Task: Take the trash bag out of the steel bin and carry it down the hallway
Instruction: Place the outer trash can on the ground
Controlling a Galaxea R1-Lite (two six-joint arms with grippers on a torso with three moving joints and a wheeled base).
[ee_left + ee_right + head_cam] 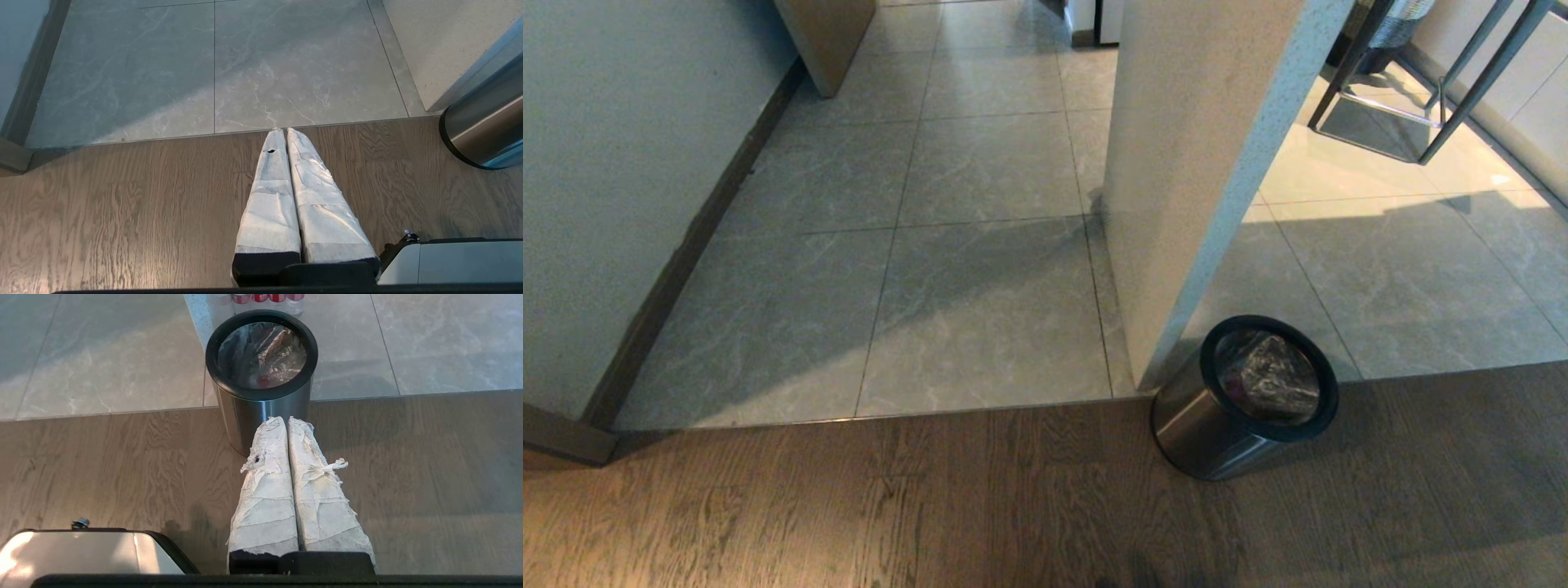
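Note:
The steel bin (1217,425) stands on the wood floor at the foot of a pale wall end, its black rim (261,394) on top. Inside it lies the clear crinkled trash bag (1270,377) (265,355), with scraps showing through. Beyond the wood edge the hallway (980,269) of grey marble-look tiles runs away. My right gripper (286,419) is shut and empty, hanging above the wood floor just short of the bin. My left gripper (284,130) is shut and empty too, over the wood by the tile edge, with the bin's side (486,126) off to its right. Neither arm appears in the head view.
A pale wall end (1192,180) splits the tiled floor just behind the bin. A wall with dark baseboard (686,245) borders the hallway's left. Chair legs (1437,90) stand far right. Bottles with red labels (261,299) sit behind the bin.

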